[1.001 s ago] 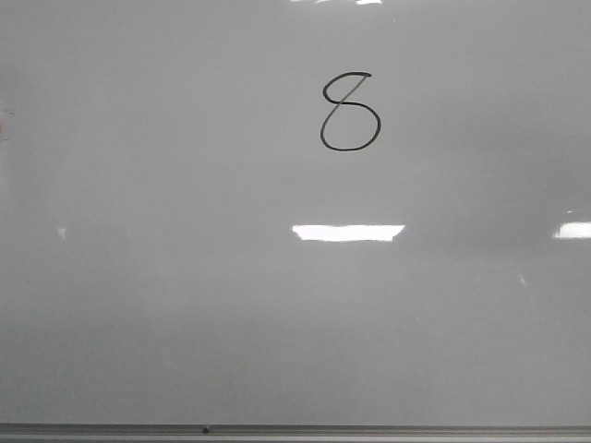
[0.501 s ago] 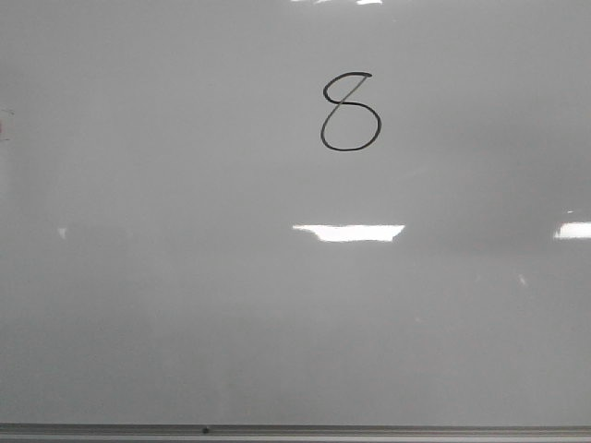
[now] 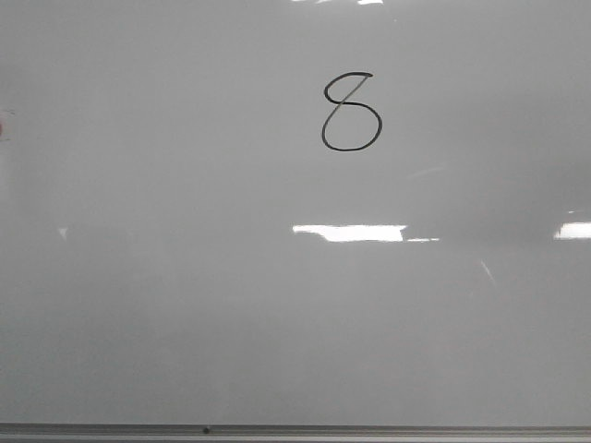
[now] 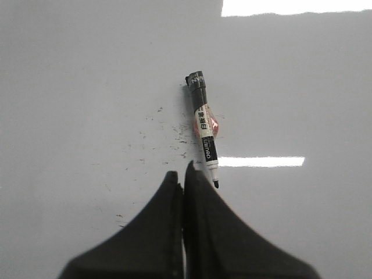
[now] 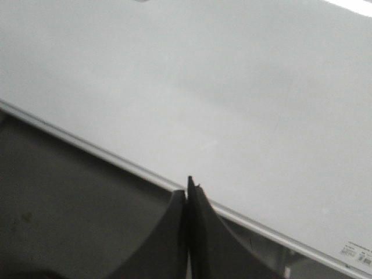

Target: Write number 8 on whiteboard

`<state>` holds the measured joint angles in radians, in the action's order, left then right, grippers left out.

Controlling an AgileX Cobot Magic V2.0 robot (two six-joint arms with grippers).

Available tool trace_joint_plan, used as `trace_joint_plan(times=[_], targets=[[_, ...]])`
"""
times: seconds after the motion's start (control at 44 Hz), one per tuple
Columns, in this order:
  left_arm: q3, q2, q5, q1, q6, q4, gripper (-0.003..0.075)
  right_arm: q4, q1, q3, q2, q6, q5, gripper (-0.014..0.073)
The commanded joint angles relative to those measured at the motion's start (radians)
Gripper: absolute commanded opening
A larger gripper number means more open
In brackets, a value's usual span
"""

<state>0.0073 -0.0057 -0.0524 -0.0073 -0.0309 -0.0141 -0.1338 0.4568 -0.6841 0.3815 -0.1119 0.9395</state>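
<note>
- The whiteboard (image 3: pixel 185 305) fills the front view, glossy and pale grey, with its thin metal frame (image 3: pixel 369 430) running along the near edge.
- The number 8 (image 3: pixel 351 113) is drawn on it in thin black line: a narrow slanted top loop over a rounder, larger bottom loop. It sits in the far part of the board, a little right of the middle, and neither pincer shows in that view, so I cannot place it against either one.
- Bright white light reflections (image 3: pixel 349 233) lie on the board nearer than the figure.
- The left pincer (image 4: pixel 185 174) has its two black fingers (image 4: pixel 212 221) pressed together with nothing between them.
- A marker (image 4: pixel 203 135) lies flat on the board just beyond the left pincer's tip. Its uncapped black nib points back towards the fingers and ends just beside them, apart from them; its dark rear end points away.
- Small black specks (image 4: pixel 165 136) are scattered over the board beside the marker, ahead of the left pincer.
- The right pincer (image 5: pixel 187 189) is likewise closed tight and holds nothing.
- Its tip sits over the board's frame (image 5: pixel 87 145), with the pale board (image 5: pixel 232 87) stretching ahead of it and a dark surface (image 5: pixel 64 209) on the near side of the frame.
</note>
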Motion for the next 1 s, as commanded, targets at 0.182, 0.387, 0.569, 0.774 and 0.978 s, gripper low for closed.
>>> trace_joint_plan(times=[0.182, 0.387, 0.569, 0.774, 0.978], targets=[[0.001, -0.021, 0.082, 0.002, 0.008, -0.002, -0.0019, 0.068, -0.209, 0.222, -0.201, 0.088, -0.413, -0.0115], [0.001, -0.021, 0.082, 0.002, 0.008, -0.002, -0.0019, 0.072, -0.314, 0.415, -0.307, 0.112, -0.633, -0.0115], [0.001, -0.021, 0.082, 0.002, 0.008, -0.002, -0.0019, 0.072, -0.398, 0.561, -0.371, 0.112, -0.781, -0.0116], [0.001, -0.021, 0.082, 0.002, 0.008, -0.002, -0.0019, 0.073, -0.428, 0.69, -0.41, 0.112, -0.939, -0.0116], [0.001, -0.021, 0.082, 0.002, 0.008, -0.002, -0.0019, 0.073, -0.448, 0.708, -0.41, 0.112, -0.955, -0.0116]])
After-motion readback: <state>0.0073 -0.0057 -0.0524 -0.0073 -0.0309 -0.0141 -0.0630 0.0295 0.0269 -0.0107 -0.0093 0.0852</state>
